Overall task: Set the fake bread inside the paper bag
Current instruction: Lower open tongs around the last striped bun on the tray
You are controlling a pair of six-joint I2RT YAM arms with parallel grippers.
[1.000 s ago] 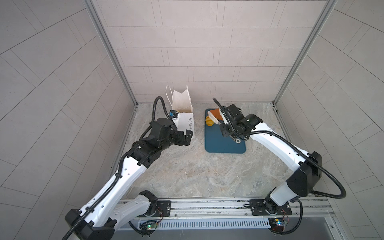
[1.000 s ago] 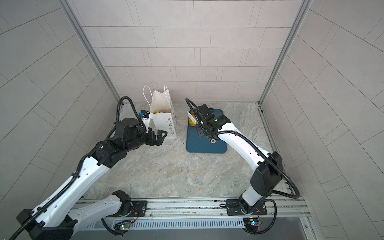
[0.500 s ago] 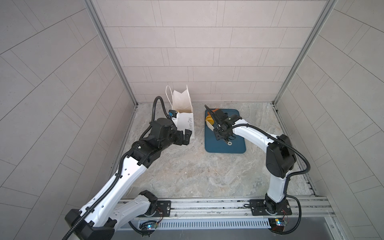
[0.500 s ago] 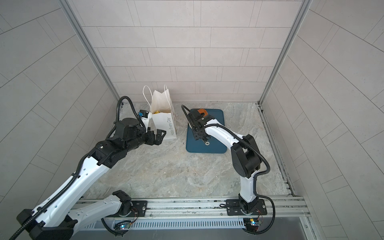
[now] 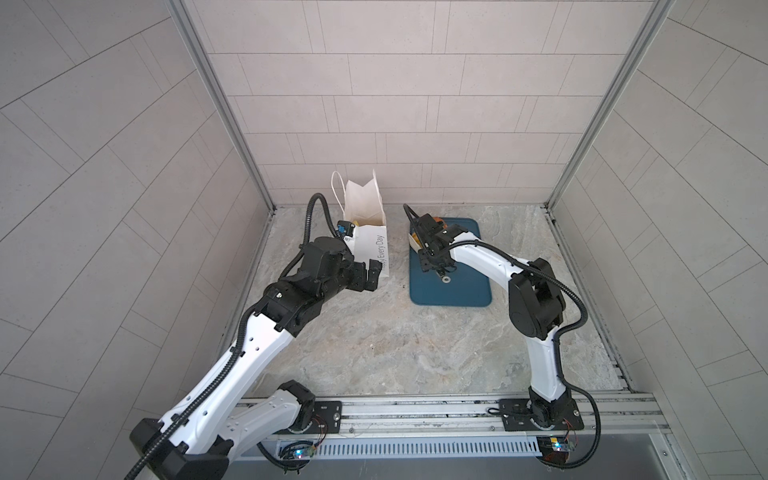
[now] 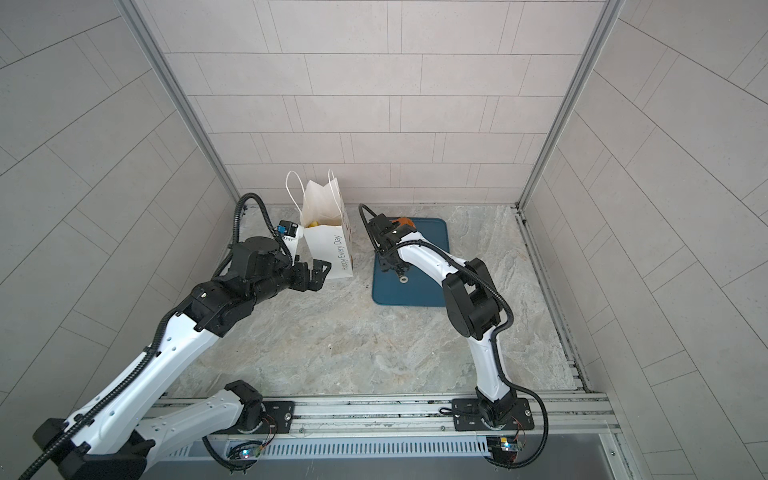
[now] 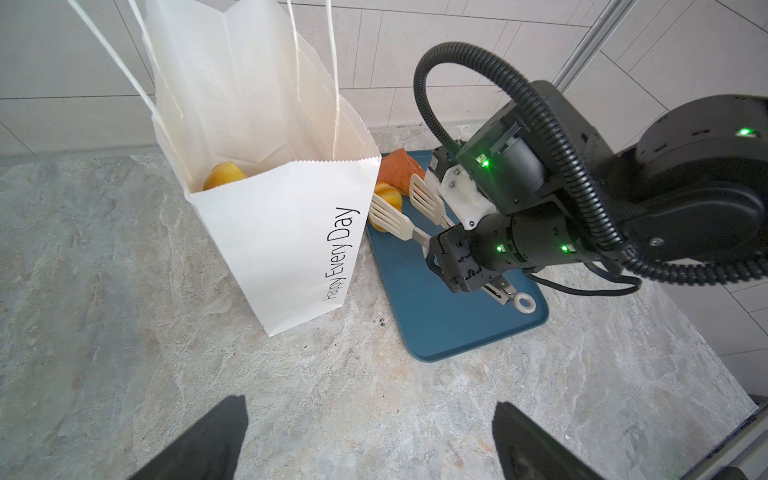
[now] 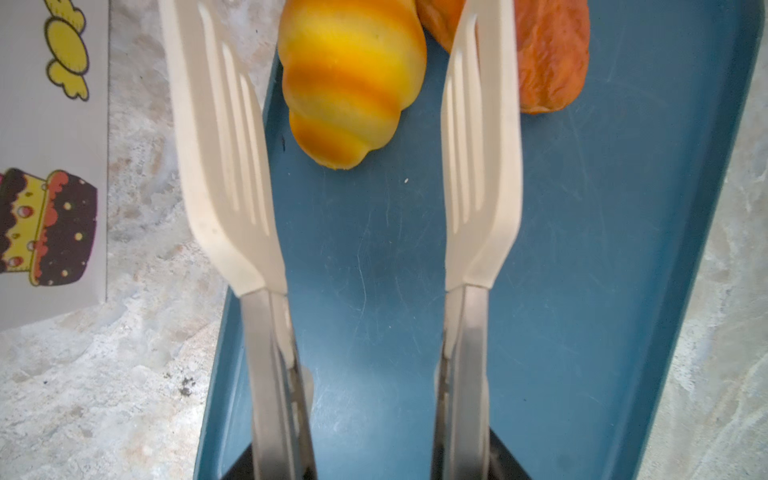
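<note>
Left gripper gapes wide, empty, just beside the paper bag in both top views; right gripper hangs over the teal tray. Left wrist view: the right gripper clasps white tongs; one yellow roll lies inside the bag. Right wrist view: spread blades flank a striped croissant, an orange-brown pastry partly behind one blade.
</note>
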